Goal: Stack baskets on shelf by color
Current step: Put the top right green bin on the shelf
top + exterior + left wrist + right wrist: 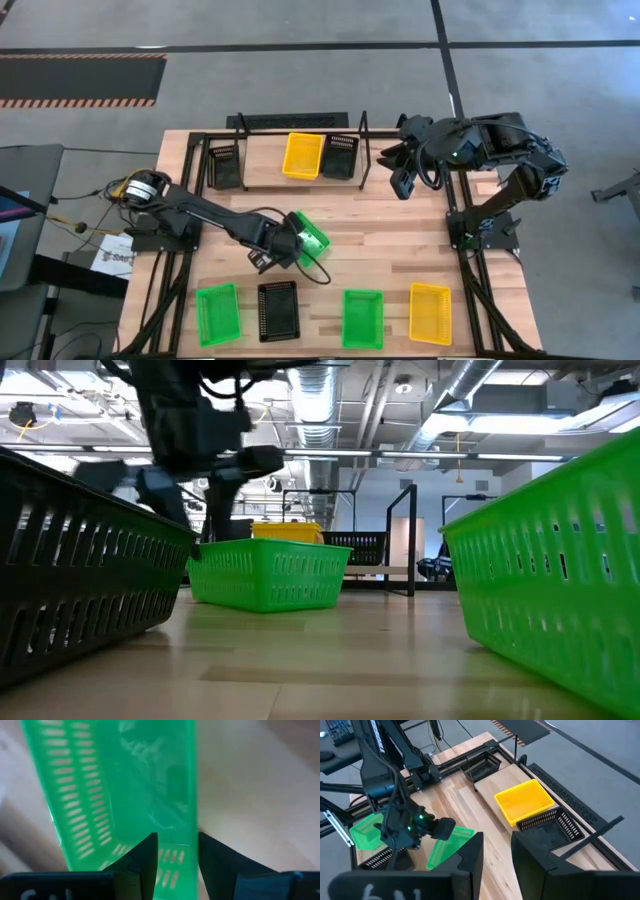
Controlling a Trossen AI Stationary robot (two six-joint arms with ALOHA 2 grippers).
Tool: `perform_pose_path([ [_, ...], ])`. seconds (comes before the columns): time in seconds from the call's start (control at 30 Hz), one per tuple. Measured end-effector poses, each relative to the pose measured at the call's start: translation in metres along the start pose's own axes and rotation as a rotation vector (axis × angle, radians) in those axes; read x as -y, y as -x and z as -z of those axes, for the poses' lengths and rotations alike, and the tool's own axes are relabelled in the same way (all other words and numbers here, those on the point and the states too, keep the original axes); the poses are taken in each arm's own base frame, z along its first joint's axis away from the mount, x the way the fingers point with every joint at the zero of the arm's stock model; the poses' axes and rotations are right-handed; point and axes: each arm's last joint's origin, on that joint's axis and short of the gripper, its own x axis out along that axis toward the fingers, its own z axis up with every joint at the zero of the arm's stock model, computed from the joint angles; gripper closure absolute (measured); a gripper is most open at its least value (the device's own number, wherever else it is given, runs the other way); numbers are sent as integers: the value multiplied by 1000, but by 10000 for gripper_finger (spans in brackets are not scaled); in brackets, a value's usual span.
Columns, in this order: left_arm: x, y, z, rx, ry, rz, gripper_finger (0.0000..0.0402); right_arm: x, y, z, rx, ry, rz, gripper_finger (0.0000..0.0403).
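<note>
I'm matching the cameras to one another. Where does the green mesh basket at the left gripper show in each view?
High: green mesh basket mid-table, at left gripper.
Low: left of centre.
Left wrist: fills the left and middle of the frame, rim between the fingers.
Right wrist: lower left.
Shared landmark: yellow basket on the shelf.

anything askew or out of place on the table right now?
One thing: the green basket mid-table sits at an angle beside the left pincer, unlike the four baskets lined up squarely along the near edge. On the shelf, yellow sits beside a black one, so the colors are not grouped. No spills or damage visible.
</note>
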Motion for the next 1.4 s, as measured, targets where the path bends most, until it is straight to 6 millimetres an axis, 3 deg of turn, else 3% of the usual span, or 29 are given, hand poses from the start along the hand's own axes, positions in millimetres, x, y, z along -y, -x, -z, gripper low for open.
perform_pose_path([
  [0.17,-2,-6,-2,10,38,-2,280,0,0,0,0,1,0,285],
  [0.37,0,-12,-4,40,279,94,291,0,0,0,-4,3,2,285],
  [0.47,2,-13,-4,23,450,124,318,0,0,1,-6,10,3,285],
  [0.6,-1,-13,-4,37,697,177,385,0,0,1,-6,26,3,285],
  [0.7,-10,-6,-7,48,892,182,398,0,0,1,-6,55,3,285],
  [0.83,-31,16,-20,117,1074,125,401,1,0,1,-9,77,5,285],
  [1.07,-62,88,-30,139,1424,-153,401,5,1,9,-91,120,44,285],
  [1.27,-57,136,-16,49,1669,-432,401,12,4,18,-176,159,89,285],
  [1.4,-48,143,-4,-36,1838,-515,401,12,5,17,-167,204,89,289],
])
